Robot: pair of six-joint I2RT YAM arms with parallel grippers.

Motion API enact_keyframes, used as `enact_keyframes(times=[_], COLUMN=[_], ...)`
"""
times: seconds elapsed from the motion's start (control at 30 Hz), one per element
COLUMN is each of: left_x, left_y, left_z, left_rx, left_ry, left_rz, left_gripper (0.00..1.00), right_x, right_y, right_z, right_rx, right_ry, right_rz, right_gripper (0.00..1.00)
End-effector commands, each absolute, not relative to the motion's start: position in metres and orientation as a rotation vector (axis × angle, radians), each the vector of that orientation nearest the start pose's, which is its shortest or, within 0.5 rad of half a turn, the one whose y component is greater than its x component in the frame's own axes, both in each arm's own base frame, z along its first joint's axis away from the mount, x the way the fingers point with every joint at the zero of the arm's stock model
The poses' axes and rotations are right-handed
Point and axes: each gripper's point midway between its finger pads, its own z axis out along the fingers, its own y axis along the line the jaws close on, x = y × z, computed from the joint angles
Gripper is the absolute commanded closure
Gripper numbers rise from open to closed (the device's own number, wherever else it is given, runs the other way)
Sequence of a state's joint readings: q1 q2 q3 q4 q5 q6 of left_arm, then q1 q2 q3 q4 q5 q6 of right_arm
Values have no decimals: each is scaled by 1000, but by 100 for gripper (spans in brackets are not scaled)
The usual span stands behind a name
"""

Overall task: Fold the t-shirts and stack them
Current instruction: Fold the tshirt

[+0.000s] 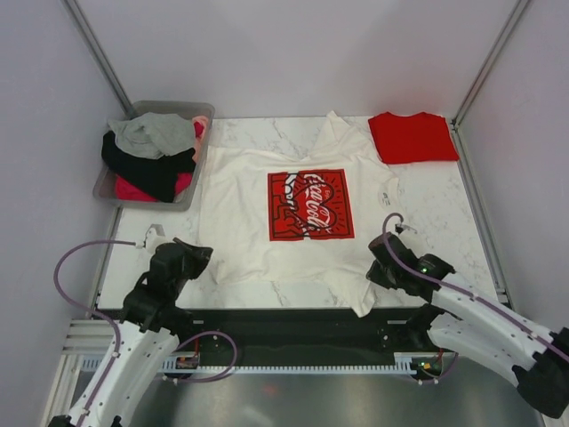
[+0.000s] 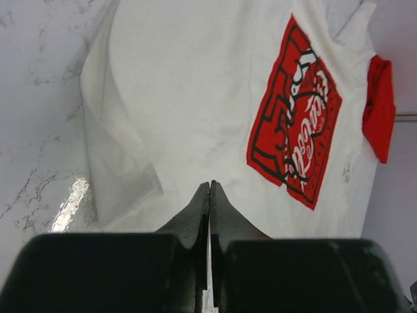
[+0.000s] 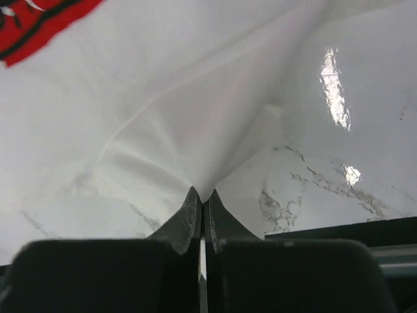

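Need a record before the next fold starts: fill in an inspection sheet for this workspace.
Surface: white marbled table top, glossy.
Job's things: cream-white t-shirt spread flat, red print up; red t-shirt folded at the far right corner.
Clutter: grey bin at the far left, heaped with mixed clothes.
Grippers: left gripper shut and empty, raised beside the cream-white t-shirt's near left hem; right gripper shut on its near right hem, cloth drawn to a peak.
Cables: purple cables loop beside both arms; no snag seen.
Surroundings: plain pale walls, metal frame posts; nothing else seen.
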State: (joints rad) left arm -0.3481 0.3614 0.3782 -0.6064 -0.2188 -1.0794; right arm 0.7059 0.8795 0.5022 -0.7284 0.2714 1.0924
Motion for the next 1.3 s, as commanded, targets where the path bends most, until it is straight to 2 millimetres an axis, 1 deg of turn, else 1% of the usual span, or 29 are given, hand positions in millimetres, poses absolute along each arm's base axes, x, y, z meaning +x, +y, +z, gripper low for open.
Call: enact_keyframes(times=[0.0, 0.03, 0.13, 0.2, 0.27, 0.3, 0.33, 0.37, 0.4, 0.43, 0.5, 0.53, 0.57, 0.63, 0.73, 0.8, 0.83, 0.9, 1.0, 1.03, 1.1, 1.2, 1.27], left_x=[195, 193, 188, 187, 185, 187, 188, 188, 195, 194, 197, 200, 201, 204, 205, 204, 206, 203, 202, 202, 201, 200, 200], left_y=[-55, -53, -50, -53, -59, -69, -75, -79, -91, -93, -95, -94, -94, -95, -100, -105, -107, -109, -111, -111, -110, -110, -109], left_z=[136, 143, 156, 157, 146, 139, 116, 107, 99, 85, 74, 69, 65, 61, 61, 59, 62, 57, 53, 51, 49, 49, 54], left_rx=[-994, -1004, -1006, -989, -964, -944, -928, -912, -880, -840, -811, -776, -759, -709, -651, -595, -576, -546, -537, -534, -526, -534, -540], left_ry=[1906, 1879, 1838, 1858, 1918, 1962, 2026, 2062, 2108, 2162, 2231, 2295, 2334, 2395, 2413, 2432, 2432, 2457, 2476, 2483, 2494, 2486, 2461], left_rz=[-580, -597, -623, -629, -630, -659, -645, -649, -684, -655, -602, -539, -503, -442, -402, -360, -352, -311, -293, -286, -273, -280, -300], left_gripper=[98, 98, 98, 98, 98, 93, 86, 74, 68, 60, 52, 45, 43, 36, 32, 32, 32, 33, 41, 47, 53, 77, 86], right_x=[156, 154, 147, 143, 142, 140, 140, 141, 140, 140, 142, 142, 142, 142, 141, 141, 141, 142, 141, 142, 142, 142, 142], right_y=[102, 101, 101, 100, 99, 101, 101, 105, 107, 109, 110, 110, 109, 109, 109, 111, 111, 112, 111, 111, 111, 111, 111], right_z=[89, 96, 105, 103, 98, 95, 92, 88, 86, 84, 82, 83, 83, 83, 78, 76, 74, 74, 74, 74, 74, 75, 75], right_rx=[682, 693, 695, 695, 695, 689, 688, 686, 682, 679, 667, 662, 658, 656, 650, 648, 648, 642, 634, 636, 635, 631, 631], right_ry=[2454, 2434, 2439, 2449, 2455, 2469, 2475, 2478, 2488, 2494, 2497, 2495, 2497, 2493, 2506, 2510, 2514, 2512, 2513, 2510, 2508, 2506, 2505], right_rz=[271, 300, 347, 349, 342, 345, 349, 363, 374, 377, 377, 375, 370, 370, 362, 368, 369, 373, 367, 369, 369, 373, 375], right_gripper=[100, 100, 100, 100, 100, 100, 100, 100, 100, 100, 100, 100, 100, 100, 100, 100, 100, 100, 100, 100, 100, 100, 100])
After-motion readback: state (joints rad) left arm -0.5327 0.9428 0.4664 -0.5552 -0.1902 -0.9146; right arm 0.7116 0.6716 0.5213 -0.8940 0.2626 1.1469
